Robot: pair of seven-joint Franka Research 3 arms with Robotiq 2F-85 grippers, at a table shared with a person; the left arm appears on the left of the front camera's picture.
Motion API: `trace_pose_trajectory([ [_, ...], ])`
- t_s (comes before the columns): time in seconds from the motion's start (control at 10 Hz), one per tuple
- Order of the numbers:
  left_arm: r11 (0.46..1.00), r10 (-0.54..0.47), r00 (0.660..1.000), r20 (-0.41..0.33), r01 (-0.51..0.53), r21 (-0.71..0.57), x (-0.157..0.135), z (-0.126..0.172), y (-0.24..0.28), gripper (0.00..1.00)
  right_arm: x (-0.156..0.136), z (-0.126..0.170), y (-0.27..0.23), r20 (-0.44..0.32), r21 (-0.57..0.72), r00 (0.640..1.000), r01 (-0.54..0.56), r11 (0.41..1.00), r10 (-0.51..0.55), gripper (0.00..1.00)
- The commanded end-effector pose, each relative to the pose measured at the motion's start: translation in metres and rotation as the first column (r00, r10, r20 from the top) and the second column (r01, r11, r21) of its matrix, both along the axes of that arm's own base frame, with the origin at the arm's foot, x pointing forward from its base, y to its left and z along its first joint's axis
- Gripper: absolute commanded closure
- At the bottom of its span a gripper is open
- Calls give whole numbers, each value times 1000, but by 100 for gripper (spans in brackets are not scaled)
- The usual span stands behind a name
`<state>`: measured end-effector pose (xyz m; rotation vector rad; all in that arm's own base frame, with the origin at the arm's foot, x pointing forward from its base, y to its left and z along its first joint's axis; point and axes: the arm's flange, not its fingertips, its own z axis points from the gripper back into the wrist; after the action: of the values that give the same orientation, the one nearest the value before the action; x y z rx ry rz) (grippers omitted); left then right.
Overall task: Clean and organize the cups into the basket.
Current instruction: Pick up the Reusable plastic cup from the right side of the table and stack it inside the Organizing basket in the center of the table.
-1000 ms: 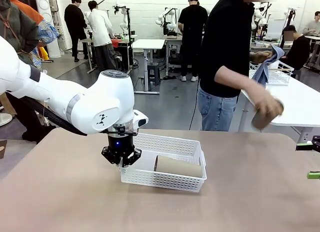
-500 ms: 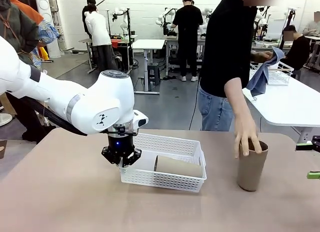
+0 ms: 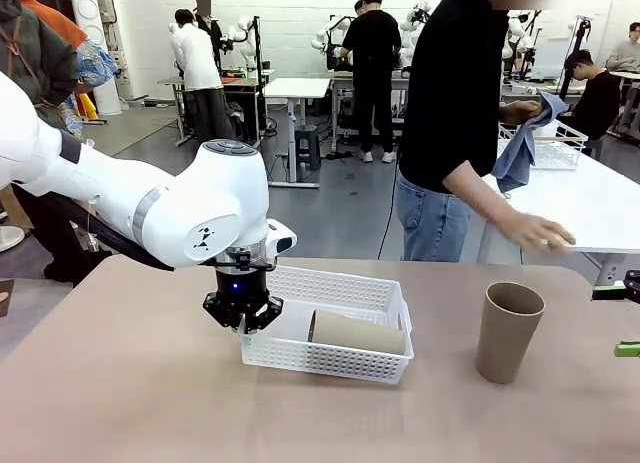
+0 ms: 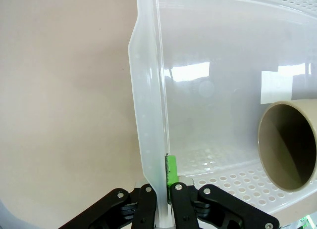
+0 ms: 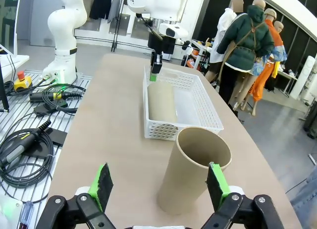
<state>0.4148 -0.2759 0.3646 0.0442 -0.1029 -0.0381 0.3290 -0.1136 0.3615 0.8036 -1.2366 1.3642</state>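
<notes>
The table [image 3: 120,403] had a plain tan, matte top with rounded far corners, and two things stood directly on it. A white lattice-sided basket [image 3: 330,358] sat flat near its middle, long sides running across the table and turned slightly askew to the near edge. To the robot's right of the basket, well apart from it and about level with its near side, a tan cup [image 3: 508,333] stood upright on the bare top, open mouth up.
</notes>
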Motion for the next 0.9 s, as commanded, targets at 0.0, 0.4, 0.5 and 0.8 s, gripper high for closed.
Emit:
trace_pose_trajectory([
  [0.0, 1000, 2, 1000, 9, -2, 4, -1, 1, -2, 100, 1, -3, 1, 9, -12, 1000, 0, 1000, 0, 0],
  [0.4, 1000, 2, 1000, 9, -2, 4, -1, 1, -2, 100, 7, -20, 4, -66, -24, 998, -13, 1000, 12, 0],
  [0.5, 1000, 2, 1000, 9, -2, 4, -1, 1, -2, 100, 19, -28, 7, -60, -30, 998, 19, 999, -21, 0],
  [0.8, 1000, 2, 1000, 9, -2, 4, -1, 1, -2, 100, 32, -57, 1, -88, -55, 996, 19, 998, -24, 0],
])
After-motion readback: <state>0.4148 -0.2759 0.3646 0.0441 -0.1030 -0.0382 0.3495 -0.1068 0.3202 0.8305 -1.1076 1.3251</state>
